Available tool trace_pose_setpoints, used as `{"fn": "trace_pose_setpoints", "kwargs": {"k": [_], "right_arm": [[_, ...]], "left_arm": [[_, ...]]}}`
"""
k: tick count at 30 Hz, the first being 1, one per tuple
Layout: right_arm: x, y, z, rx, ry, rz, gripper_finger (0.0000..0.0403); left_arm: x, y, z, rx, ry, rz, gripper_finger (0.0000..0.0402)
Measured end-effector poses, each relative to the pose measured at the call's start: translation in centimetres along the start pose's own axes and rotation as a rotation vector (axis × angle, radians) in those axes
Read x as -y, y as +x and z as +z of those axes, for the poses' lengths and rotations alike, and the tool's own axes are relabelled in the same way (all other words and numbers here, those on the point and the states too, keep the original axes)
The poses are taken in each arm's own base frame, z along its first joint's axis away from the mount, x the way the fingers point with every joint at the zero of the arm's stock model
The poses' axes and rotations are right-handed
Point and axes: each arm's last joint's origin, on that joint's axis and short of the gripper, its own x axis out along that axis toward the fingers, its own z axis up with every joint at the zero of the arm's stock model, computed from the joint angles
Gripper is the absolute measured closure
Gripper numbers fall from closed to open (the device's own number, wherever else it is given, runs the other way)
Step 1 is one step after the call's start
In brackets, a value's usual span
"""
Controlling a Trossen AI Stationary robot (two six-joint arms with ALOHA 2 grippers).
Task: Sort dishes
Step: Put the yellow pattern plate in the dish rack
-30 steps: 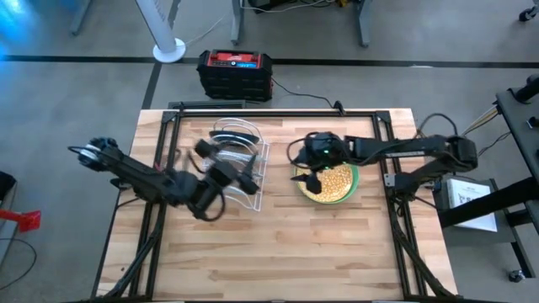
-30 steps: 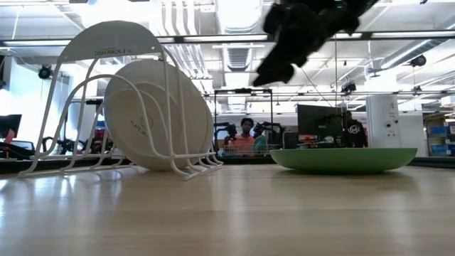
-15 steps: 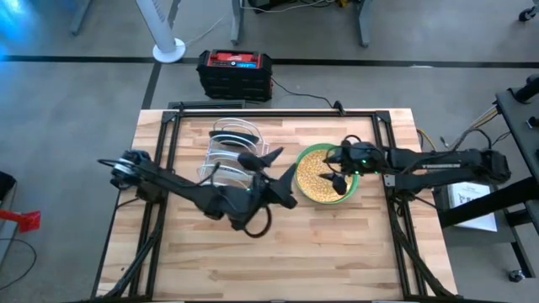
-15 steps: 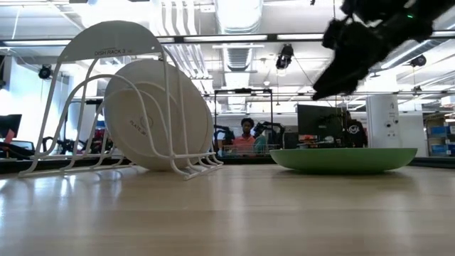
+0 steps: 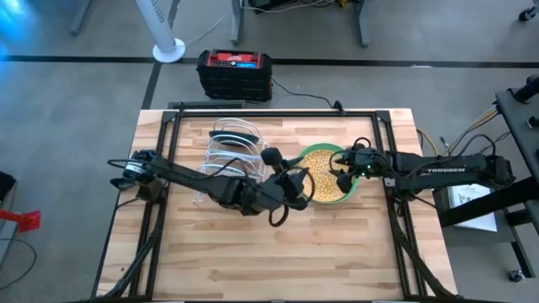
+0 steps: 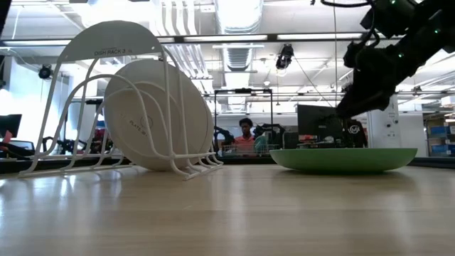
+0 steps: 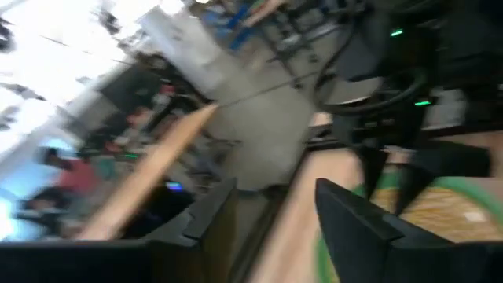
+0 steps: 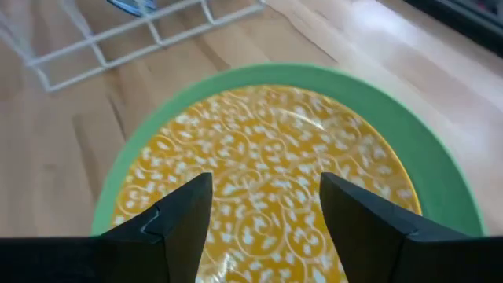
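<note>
A yellowish patterned plate (image 5: 322,171) lies in a plain green plate (image 6: 341,158) right of the table's middle. My right gripper (image 8: 266,182) hangs open above the stack's right part, slanting down, clear of the green rim (image 8: 428,157); the low view shows it (image 6: 350,108) above that plate. My left gripper (image 5: 301,185) stands open at the stack's left rim, pointing roughly level toward my right arm, nothing between its fingers (image 7: 275,192). A white plate (image 6: 156,114) stands on edge in the white wire rack (image 5: 232,151) at the left.
The rack (image 6: 106,43) holds other plates on edge. A red and black box (image 5: 235,74) sits on the floor beyond the far edge. Bare wood (image 5: 278,252) spans the table's near half. A person (image 6: 245,135) shows in the room behind.
My left gripper has swung from in front of the rack toward the table's right, as far as the plate stack's left rim, rolling as it went. My right gripper has drawn back from the stack's left part to its right part and has sunk. The plates have stayed put.
</note>
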Motion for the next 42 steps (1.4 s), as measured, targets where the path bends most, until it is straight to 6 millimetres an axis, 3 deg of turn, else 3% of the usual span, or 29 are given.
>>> {"fn": "trace_pose_setpoints", "kwargs": {"k": [10,14,24,42], "right_arm": [[0.5,0.0,-0.7,-0.050,0.138,-0.106,0.0214],[0.8,0.0,-1.0,-0.076,0.194,-0.161,0.0221],[2.0,0.2,-2.0,-0.187,0.285,-0.272,0.0204],[2.1,1.9,-2.9,-0.302,0.283,-0.322,0.0132]], "left_arm": [[0.1,2.3,-1.9,-0.067,-0.146,-0.190,0.0351],[1.5,3.9,-3.1,-0.092,-0.193,-0.287,0.0394],[4.7,8.2,-7.0,-0.193,-0.255,-0.292,0.0401],[8.3,12.6,-12.5,-0.341,-0.380,-0.431,0.0401]]}}
